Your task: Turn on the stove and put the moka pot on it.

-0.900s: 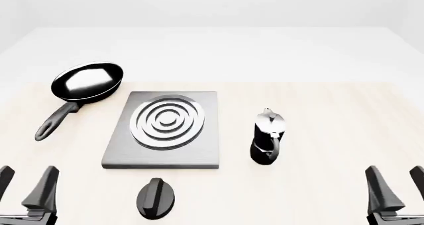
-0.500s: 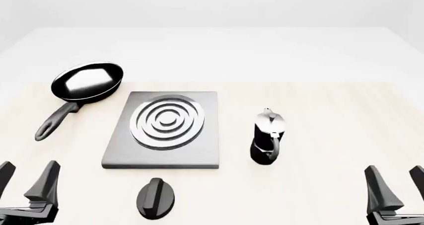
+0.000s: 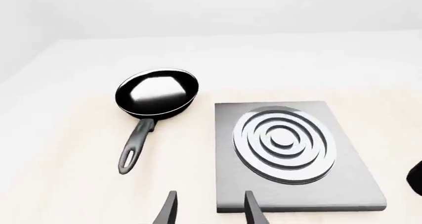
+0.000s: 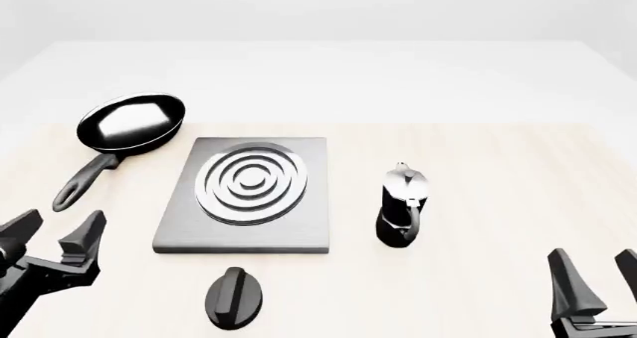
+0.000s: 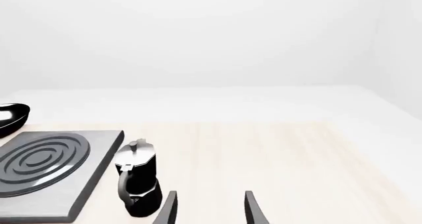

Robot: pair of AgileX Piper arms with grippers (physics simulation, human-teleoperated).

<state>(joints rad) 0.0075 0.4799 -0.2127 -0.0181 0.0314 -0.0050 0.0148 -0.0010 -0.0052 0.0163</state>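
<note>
The stove (image 4: 179, 232) is a flat grey slab with a silver ring burner (image 4: 250, 183), left of the table's middle. Its separate black knob (image 4: 234, 297) lies just in front of it. The moka pot (image 4: 401, 204) stands upright to the right of the stove, apart from it. My left gripper (image 4: 60, 224) is open and empty, low at the front left, to the left of the stove and the knob. My right gripper (image 4: 592, 262) is open and empty at the front right, well to the right of the pot. The right wrist view shows the pot (image 5: 137, 182) beside the stove (image 5: 89, 182).
A black frying pan (image 4: 130, 121) lies at the back left, its handle pointing toward the front left, near my left gripper. The left wrist view shows the pan (image 3: 157, 93) and the stove (image 3: 231, 184) beyond my open fingers (image 3: 249, 206). The light wooden tabletop (image 4: 497, 174) stretches to the right.
</note>
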